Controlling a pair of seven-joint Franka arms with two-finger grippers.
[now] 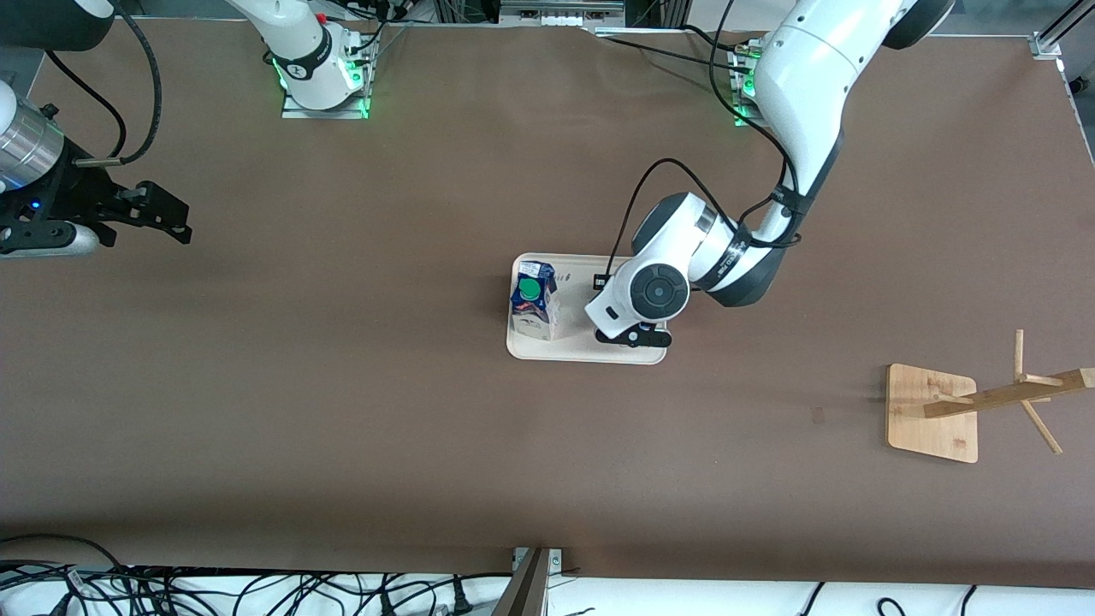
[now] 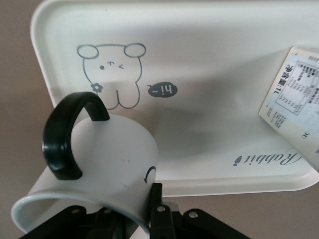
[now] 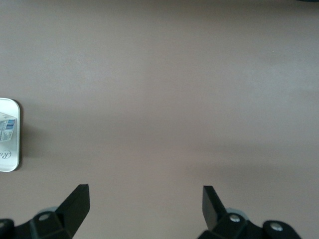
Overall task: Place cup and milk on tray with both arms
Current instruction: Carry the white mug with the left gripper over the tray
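With milk already standing on tray, cup-placing step in hand: left pincer pinching cup by rim over tray edge. Next: lower, set upright, release. Right pincer spread, waiting over bare bench.

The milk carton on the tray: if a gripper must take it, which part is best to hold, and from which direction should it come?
The milk carton stands upright on the tray, so I would probably grip its flat body walls below the sloped top and green cap. Coming from above or from the right arm's end seems safest, because the left gripper, shut on the cup, occupies the tray's other end.
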